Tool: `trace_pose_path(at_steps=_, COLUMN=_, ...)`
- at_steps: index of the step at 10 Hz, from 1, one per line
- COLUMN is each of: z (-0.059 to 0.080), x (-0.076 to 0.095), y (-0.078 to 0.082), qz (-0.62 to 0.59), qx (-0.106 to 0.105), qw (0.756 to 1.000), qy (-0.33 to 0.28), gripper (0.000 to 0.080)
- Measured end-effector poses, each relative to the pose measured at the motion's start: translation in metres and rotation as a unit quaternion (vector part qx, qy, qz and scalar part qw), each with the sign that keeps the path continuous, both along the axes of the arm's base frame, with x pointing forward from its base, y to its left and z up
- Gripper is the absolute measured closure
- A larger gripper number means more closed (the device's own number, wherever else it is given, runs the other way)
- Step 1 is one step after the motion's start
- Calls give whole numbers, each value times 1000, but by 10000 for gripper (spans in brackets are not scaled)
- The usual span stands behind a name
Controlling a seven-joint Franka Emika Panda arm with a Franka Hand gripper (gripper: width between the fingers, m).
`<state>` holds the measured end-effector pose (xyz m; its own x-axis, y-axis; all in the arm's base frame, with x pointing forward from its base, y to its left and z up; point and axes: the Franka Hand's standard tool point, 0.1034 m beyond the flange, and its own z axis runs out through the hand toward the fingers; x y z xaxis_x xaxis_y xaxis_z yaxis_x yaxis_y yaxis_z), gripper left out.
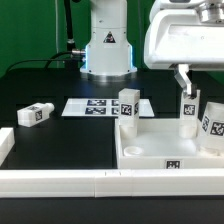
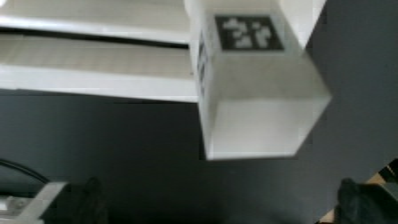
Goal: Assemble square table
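The square table panel lies at the exterior view's right, rim up. Three white tagged leg posts stand on it: one at the far left corner, one at the far right, one further right. A fourth leg post lies loose on the black table at the left. My gripper hangs by the top of the post furthest right, open and empty. In the wrist view a tagged post stands beyond the gripper, outside the wide-apart fingers, with part of the panel behind it.
The marker board lies flat behind the panel. Long white rails run along the front and the left edge. The robot base stands at the back, with cables beside it.
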<state>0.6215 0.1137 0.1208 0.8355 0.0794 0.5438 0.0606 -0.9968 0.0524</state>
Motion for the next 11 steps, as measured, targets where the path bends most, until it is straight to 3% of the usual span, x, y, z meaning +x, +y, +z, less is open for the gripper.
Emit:
trace_pose_path(at_steps=3, z=-6, x=-2, y=0, qz=0, qx=-1, qw=1000, qy=16, gripper=151)
trace_pose_path(at_steps=5, z=-19, x=-5, y=-1, qz=-6, qx=1, qw=996, qy=87, gripper=151)
trace_pose_path(at_steps=8, z=-25, x=-7, y=3, qz=-13, qx=5, qw=982, qy=188, gripper=151)
trace_pose_path(at_steps=10, z=-28, x=-9, y=4, qz=-19, qx=6, qw=971, qy=240, gripper=151)
trace_pose_path(at_steps=11, z=-30, x=-8, y=1, qz=-20, qx=6, qw=971, qy=237, gripper=151)
